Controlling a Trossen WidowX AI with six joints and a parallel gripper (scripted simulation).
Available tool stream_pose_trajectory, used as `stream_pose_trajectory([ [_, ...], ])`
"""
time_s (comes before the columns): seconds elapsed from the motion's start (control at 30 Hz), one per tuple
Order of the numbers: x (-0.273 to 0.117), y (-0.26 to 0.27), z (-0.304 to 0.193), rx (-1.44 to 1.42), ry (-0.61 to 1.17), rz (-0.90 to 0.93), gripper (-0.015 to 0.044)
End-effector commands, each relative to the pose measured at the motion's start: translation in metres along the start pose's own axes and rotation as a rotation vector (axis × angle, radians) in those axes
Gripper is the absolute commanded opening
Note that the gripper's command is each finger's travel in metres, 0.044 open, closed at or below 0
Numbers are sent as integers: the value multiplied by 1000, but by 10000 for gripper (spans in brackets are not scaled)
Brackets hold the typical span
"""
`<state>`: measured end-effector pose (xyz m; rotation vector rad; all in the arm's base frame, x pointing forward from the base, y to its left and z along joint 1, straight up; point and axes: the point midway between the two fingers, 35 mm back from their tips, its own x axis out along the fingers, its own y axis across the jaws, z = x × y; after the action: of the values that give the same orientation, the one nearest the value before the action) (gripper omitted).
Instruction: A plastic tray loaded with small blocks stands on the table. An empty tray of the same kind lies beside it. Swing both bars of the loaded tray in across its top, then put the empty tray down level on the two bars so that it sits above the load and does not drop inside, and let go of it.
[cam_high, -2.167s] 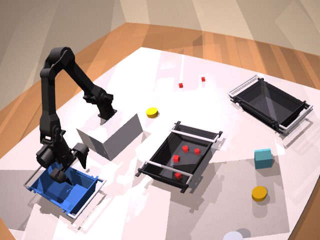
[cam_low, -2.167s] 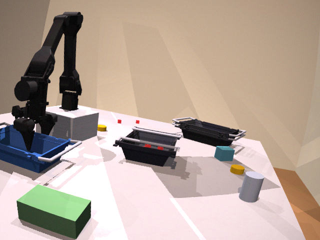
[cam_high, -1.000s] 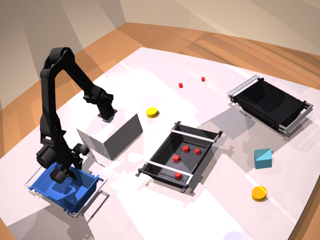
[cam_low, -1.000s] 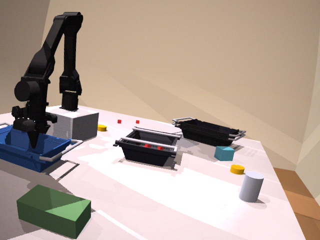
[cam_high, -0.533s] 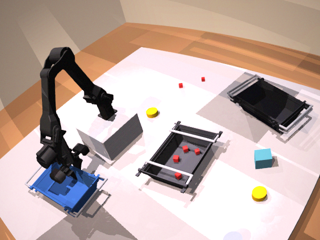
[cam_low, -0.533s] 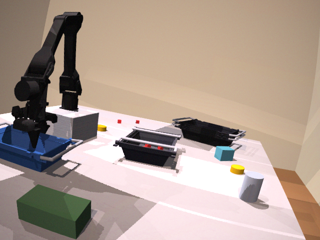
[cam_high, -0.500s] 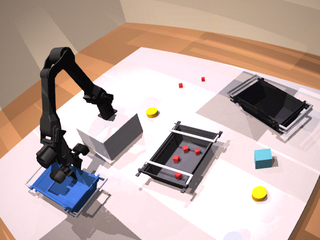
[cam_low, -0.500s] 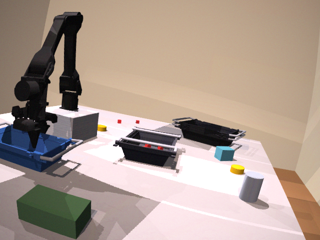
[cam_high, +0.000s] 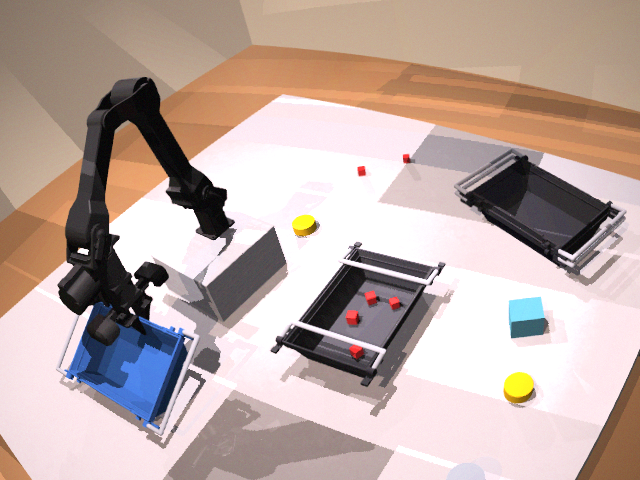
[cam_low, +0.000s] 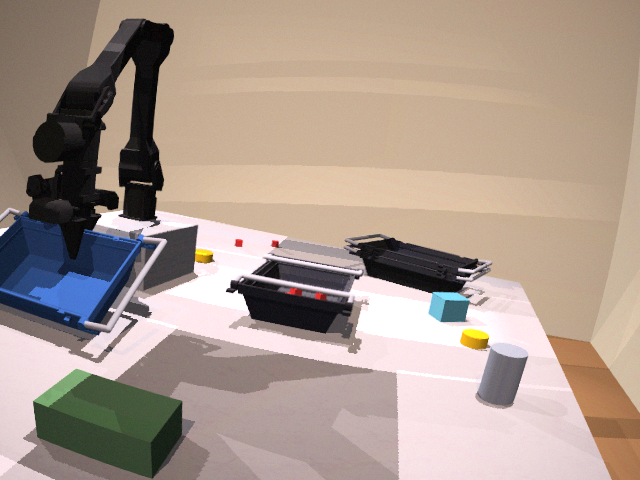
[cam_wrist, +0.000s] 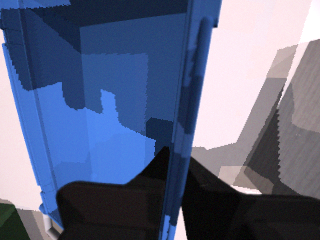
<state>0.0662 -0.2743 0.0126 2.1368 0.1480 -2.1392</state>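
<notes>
My gripper is shut on the rim of one long side of the empty blue tray. That side is raised and the tray is tilted, its opposite long side lower; I cannot tell whether the lower side touches the table. Its bars stand out beyond its ends. The loaded black tray stands level with several red blocks inside. Its near bar and far bar lie across its top.
A grey box stands between arm base and trays. Another black tray, bars outward, stands at the back right. Around are a teal block, yellow discs, a grey cylinder and a green block.
</notes>
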Motion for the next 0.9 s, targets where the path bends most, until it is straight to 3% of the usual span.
stream_pose_trajectory([
  [0.0,-20,2,0,1,2,17,0],
  [0.53,-22,3,0,1,2,17,0],
  [0.87,-55,25,-2,1,3,19,0],
])
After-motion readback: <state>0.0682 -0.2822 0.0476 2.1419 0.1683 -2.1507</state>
